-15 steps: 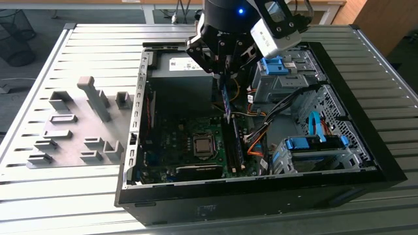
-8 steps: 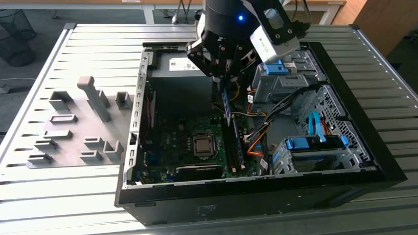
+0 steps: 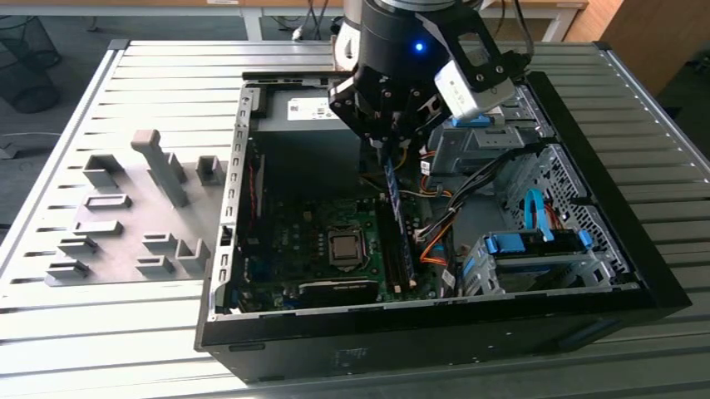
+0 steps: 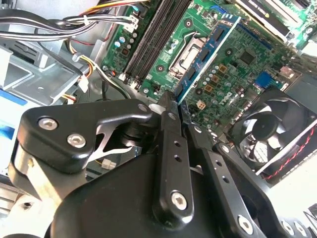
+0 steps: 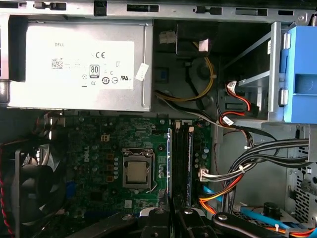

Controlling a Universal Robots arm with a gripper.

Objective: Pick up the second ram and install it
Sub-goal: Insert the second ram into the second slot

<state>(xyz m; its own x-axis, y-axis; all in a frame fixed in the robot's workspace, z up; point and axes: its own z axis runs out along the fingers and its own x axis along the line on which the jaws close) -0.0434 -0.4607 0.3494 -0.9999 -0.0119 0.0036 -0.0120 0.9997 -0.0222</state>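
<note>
Slatted grey worktop (image 3: 133,332) carrying an open computer case (image 3: 621,249), above whose motherboard (image 5: 99,148) the gripper (image 4: 173,106) pinches the second ram (image 4: 205,57) edge-down.

Printed white label (image 5: 91,62) on the silver power supply (image 5: 29,89), with small lettering, a code square and a row of certification marks. Small white sticker (image 5: 142,72) at its edge, too fine to read. White maker's lettering on the green motherboard (image 5: 94,163), seen in both wrist views.
</note>
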